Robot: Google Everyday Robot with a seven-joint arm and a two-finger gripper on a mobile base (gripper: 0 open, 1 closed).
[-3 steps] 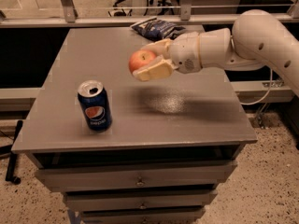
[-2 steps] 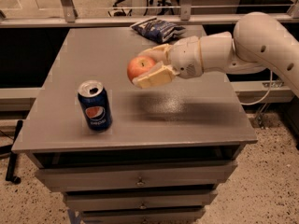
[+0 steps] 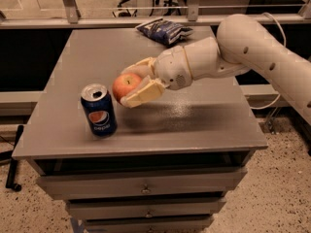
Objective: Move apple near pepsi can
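Note:
The apple (image 3: pixel 125 85) is orange-red with a yellowish patch. My gripper (image 3: pixel 134 85) is shut on it, reaching in from the right, and holds it low over the grey table (image 3: pixel 194 115). The pepsi can (image 3: pixel 98 109), dark blue with a silver opened top, stands upright near the table's front left. The apple is just to the right of and slightly behind the can's top, with a small gap between them. The apple does not touch the table.
A blue-and-white snack bag (image 3: pixel 164 30) lies at the table's back edge. A rail (image 3: pixel 146 19) runs behind the table. Drawers (image 3: pixel 141 188) are below the tabletop. My white arm (image 3: pixel 252 52) spans the right half of the table.
My gripper has carried the apple to the left and down, from over the table's middle to just beside the can. The can has not moved.

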